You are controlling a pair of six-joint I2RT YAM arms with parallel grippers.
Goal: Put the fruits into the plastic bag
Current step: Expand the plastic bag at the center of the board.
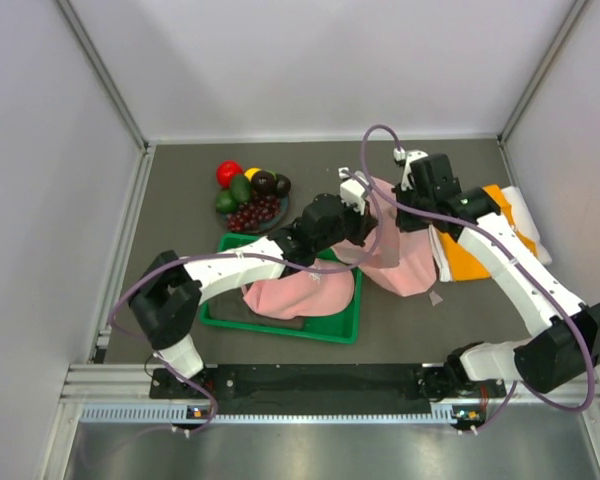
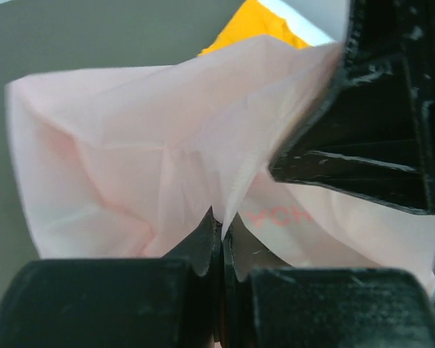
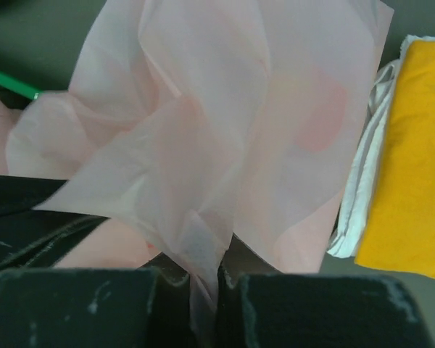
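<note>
While left fingers [image 2: 217, 246] and right fingers [image 3: 219, 279] each clamp shut on fold of bag [image 1: 402, 265], nothing looks loaded yet. Bag sits mid-surface, toward right edge, mouth not spread. Near far edge, fruits [image 1: 252, 195] piled, untouched. All loading left.

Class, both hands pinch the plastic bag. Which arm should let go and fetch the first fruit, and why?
Probably left: the left hand is nearer the fruits, which lie on its side. The right hand, also pinching the plastic bag, would have to reach across.
</note>
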